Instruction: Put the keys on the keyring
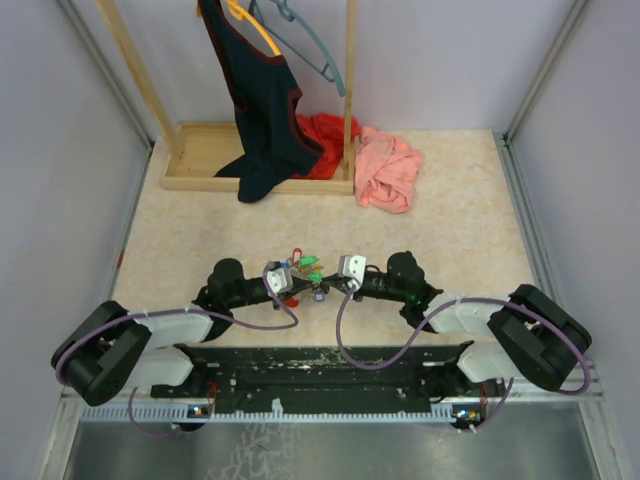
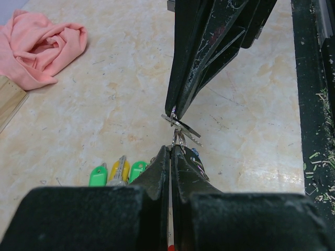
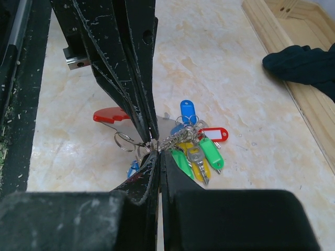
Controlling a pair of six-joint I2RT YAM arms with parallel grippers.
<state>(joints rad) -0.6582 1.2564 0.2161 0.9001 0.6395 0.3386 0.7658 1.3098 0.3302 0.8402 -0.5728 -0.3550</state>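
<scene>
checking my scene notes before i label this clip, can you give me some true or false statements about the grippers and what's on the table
1. The left gripper and the right gripper are both shut, with their tips close together next to the keys. True.
2. Every tag on the keys is green. False: besides a green tag there is a blue tag, a red tag and a yellow one.
3. A pink cloth lies on the table beside the wooden rack. True.
4. The dark garment lies flat on the table between the two arms. False: it hangs on the rack at the far end of the table.
</scene>
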